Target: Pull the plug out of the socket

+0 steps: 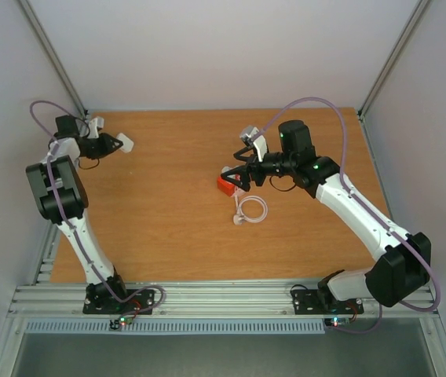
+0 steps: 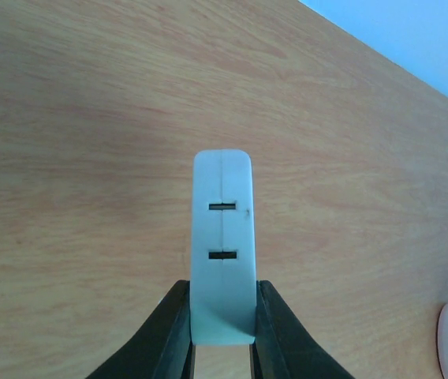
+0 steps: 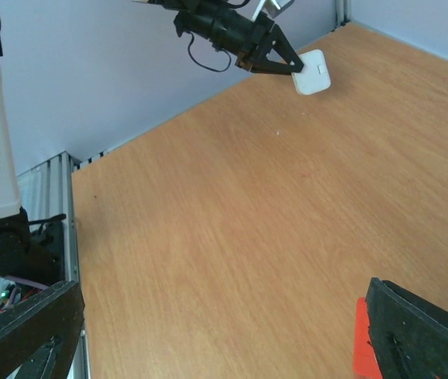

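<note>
Top external: the socket [image 1: 250, 210] lies unheld. Just beyond it, the right gripper [image 1: 238, 179] spreads wide at the red cube [image 1: 224, 186]. Well left of it, the left gripper [image 1: 118, 144] clamps the white block [image 1: 126, 143]. A careless pull would likely drag the loose socket.

The right wrist view's bottom edge crops the red cube [image 3: 360, 339].

Pinkish-white socket [image 1: 252, 210], red cube [image 1: 225, 185], white block [image 2: 223, 245], orange woodgrain table [image 1: 168, 212].
</note>
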### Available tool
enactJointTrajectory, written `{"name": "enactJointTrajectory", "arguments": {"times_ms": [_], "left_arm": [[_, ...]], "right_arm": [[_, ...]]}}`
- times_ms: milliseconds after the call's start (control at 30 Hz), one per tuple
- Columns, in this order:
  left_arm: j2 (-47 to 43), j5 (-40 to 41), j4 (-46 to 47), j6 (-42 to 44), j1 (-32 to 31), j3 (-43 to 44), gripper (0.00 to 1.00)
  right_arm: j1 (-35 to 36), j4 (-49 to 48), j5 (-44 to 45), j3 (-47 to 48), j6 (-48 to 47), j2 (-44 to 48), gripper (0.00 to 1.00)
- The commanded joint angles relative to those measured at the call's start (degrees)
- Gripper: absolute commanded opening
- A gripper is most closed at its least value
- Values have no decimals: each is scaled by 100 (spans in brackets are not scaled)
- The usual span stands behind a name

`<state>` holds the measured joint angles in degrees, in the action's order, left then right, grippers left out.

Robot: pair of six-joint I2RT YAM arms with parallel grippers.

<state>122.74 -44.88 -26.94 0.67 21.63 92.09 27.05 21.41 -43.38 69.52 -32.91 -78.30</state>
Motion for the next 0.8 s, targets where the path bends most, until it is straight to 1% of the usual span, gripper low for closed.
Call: {"name": "enactJointTrajectory", "arguments": {"times_ms": [0,300,367,600,767], "left_arm": [[360,-244,174,-343,52,317,16],[796,-236,580,-587,52,404,20],[857,-198,597,-599,52,441,23],[998,-10,424,-642,52,707,49],[922,336,313,-571,50,833,64]], "right_arm": [[-24,160,103,132,-148,-37,98],[-24,311,213,151,-198,-63,99],[-24,311,243,150,-186,-64,99],[-24,295,320,133,-184,-37,99],[-32,285,347,111,-186,-25,99]]}}
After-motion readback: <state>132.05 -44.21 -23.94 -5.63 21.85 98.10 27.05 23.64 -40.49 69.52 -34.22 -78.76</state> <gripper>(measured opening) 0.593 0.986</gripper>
